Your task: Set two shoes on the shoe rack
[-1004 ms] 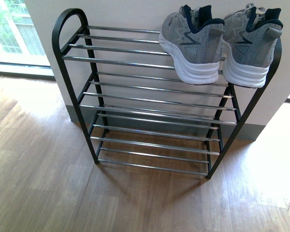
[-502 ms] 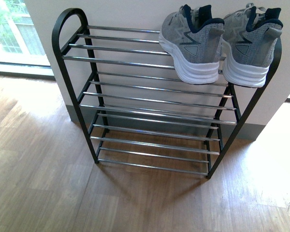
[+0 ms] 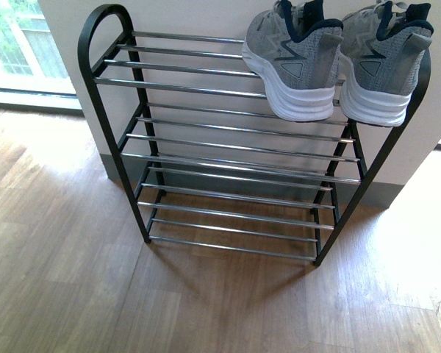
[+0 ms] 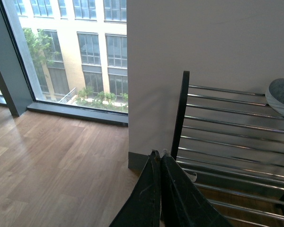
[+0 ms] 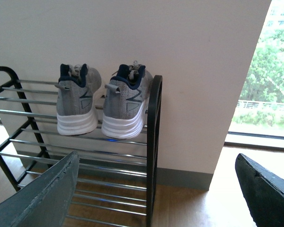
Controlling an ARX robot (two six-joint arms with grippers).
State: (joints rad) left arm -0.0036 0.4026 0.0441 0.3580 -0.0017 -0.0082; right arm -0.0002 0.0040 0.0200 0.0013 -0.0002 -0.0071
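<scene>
Two shoes [image 5: 124, 101] stand side by side atop the shoe rack [image 5: 154, 142]; end effector [image 5: 156, 161] spread wide.

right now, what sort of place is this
Probably a home or apartment hallway, indoors: a shoe rack with two shoes on its top tier stands against a white wall, on a wood-look floor, beside a tall window facing another building.
</scene>
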